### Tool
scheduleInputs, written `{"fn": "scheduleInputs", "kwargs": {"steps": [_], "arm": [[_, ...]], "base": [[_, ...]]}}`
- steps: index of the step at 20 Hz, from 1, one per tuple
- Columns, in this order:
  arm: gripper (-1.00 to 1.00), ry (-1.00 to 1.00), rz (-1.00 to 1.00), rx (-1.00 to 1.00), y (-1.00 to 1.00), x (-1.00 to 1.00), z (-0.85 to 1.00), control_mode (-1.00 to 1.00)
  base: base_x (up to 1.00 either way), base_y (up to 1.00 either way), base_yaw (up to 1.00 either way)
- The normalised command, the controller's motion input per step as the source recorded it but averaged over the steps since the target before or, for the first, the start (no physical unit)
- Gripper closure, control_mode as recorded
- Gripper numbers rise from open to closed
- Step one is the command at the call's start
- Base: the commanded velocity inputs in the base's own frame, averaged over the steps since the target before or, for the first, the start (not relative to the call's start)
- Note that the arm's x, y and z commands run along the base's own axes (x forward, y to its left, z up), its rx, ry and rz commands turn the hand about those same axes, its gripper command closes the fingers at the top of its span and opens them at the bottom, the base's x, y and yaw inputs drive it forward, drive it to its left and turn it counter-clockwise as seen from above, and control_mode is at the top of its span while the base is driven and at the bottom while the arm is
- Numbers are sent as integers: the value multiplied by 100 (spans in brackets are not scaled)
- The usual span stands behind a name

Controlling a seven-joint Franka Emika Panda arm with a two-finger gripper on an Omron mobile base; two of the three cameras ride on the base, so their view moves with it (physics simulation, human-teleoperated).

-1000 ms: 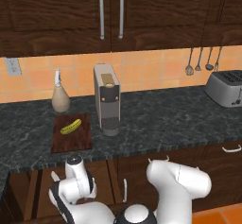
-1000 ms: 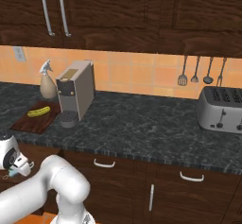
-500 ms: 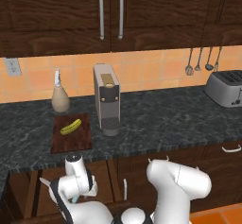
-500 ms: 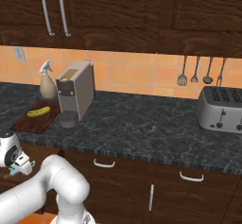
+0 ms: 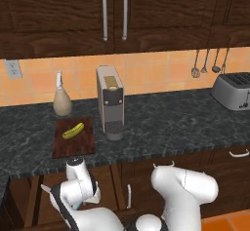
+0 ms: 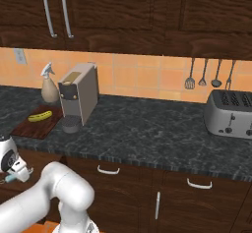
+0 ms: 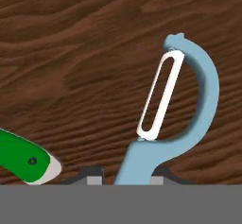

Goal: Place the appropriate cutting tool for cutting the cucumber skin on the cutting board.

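peeler handle: the peeler (image 7: pixel 182 124) runs down between the finger tips (image 7: pixel 94 175); its lower handle is cut off at the bottom of the hand view.
grip contact: whether the tips press the handle cannot be told.
knife: the green-handled knife (image 7: pixel 23 161) is cut by the left edge; only its handle end with its pale cap shows.
gripper in base views: the gripper (image 6: pixel 14 177) sits low beside the counter front, too small to read its jaws.
cucumber: the cucumber (image 5: pixel 72 130) is too small for surface detail.
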Motion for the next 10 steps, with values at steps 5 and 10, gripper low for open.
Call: {"fn": "scheduleInputs", "kwargs": {"steps": [5,10], "arm": [[100,0,0,0,8,-19,100,-100],[100,0,-3,0,0,-5,100,-100]], "base": [[0,0,0],[0,0,0]]}}
